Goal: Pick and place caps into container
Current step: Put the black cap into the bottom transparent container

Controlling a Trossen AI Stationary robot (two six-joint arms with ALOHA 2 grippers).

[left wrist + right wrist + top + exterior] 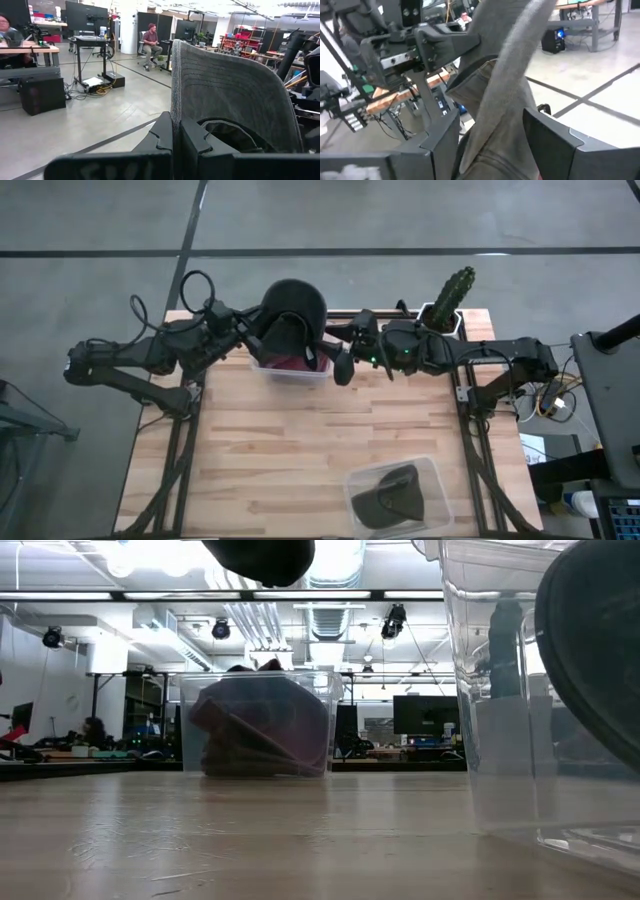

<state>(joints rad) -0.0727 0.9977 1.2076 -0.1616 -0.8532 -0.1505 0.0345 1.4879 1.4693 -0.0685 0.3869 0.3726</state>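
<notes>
A dark olive-grey cap (295, 310) hangs in the air over a clear container (290, 376) at the table's far edge, which holds maroon caps (260, 730). My left gripper (250, 338) comes at the cap from the left and is shut on it. My right gripper (328, 345) comes from the right and is closing on its other side. Only the cap's underside (262, 555) shows in the low view. A second dark cap (390, 495) lies in another clear container (437, 480) at the near right. My left gripper (176, 117) pinches the edge of the cap's stitched brim (176, 95) between its two fingers. The brim stands upright above the fingers and the cap is lifted clear. My right gripper (492, 125) has bunched grey fabric of the cap (495, 100) between its fingers (555, 142), coming level from the table's right.
A green cactus in a white pot (450, 295) stands at the far right corner, just behind my right arm. The near container's wall (480, 690) fills the right of the low view. Bare wooden tabletop (300, 440) lies between the two containers.
</notes>
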